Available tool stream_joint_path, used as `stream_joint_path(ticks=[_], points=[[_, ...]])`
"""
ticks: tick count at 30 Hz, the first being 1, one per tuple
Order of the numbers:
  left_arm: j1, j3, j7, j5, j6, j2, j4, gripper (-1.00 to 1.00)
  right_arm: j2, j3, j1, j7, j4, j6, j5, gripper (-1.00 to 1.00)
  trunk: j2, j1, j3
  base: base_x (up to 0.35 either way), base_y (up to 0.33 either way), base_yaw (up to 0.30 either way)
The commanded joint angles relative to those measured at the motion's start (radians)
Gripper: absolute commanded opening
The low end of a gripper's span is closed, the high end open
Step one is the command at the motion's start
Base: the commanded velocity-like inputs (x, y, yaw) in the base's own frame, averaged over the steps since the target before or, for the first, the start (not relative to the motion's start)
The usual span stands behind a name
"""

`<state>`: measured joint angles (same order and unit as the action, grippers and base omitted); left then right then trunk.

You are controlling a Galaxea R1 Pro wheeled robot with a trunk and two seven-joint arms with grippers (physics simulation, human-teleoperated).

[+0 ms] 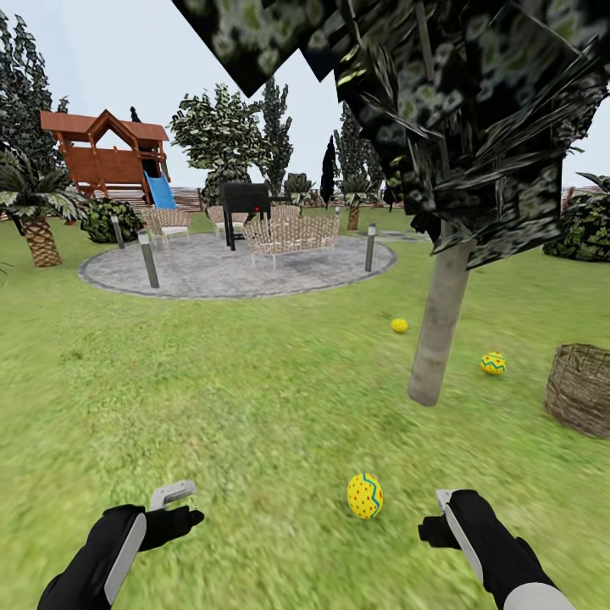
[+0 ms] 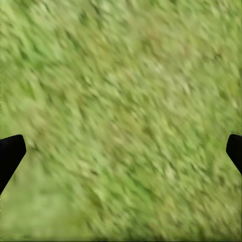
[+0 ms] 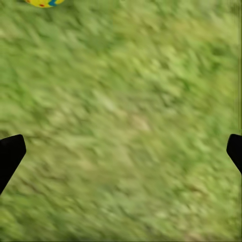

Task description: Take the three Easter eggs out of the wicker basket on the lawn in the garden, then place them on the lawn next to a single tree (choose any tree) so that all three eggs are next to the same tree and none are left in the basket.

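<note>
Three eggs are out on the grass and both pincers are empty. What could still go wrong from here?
1. The nearest egg lies some way from the tree trunk, so it may not count as next to the tree.
2. That egg sits close to the open right pincer; a careless arm move could knock it rolling.
3. The wicker basket interior is not visible from here, so its emptiness is unconfirmed.

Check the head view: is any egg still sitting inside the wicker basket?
Cannot tell: the wicker basket hides its inside.
</note>
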<state>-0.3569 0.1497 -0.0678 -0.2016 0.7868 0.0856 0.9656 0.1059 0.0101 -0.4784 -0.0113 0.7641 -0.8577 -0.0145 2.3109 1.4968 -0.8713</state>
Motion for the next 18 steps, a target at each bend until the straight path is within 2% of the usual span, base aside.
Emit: stream_joint_path(ticks=[1, 5, 12, 18], points=[[0.0, 0.002, -0.005, 0.001, 0.005, 0.0, -0.002, 1.0, 0.0, 0.001, 0.0, -0.001, 0.001, -0.004, -0.001, 1.0, -0.007, -0.004, 0.002, 0.0, 0.0, 0.0], [0.0, 0.002, -0.004, 0.001, 0.005, 0.0, -0.005, 1.0, 0.0, 0.002, 0.0, -0.001, 0.001, -0.004, -0.001, 1.0, -0.035, -0.019, 0.015, -0.01, 0.0, 0.0], [0.0, 0.003, -0.004, 0.001, 0.003, -0.004, -0.008, 1.0, 0.0, 0.002, 0.0, -0.001, 0.001, -0.004, -0.001, 1.0, -0.084, -0.046, 0.037, -0.258, 0.0, 0.0], [0.0, 0.003, -0.004, 0.001, 0.003, -0.004, -0.008, 1.0, 0.0, 0.002, 0.0, -0.001, 0.001, -0.004, -0.001, 1.0, -0.126, -0.069, 0.055, -0.056, 0.0, 0.0]])
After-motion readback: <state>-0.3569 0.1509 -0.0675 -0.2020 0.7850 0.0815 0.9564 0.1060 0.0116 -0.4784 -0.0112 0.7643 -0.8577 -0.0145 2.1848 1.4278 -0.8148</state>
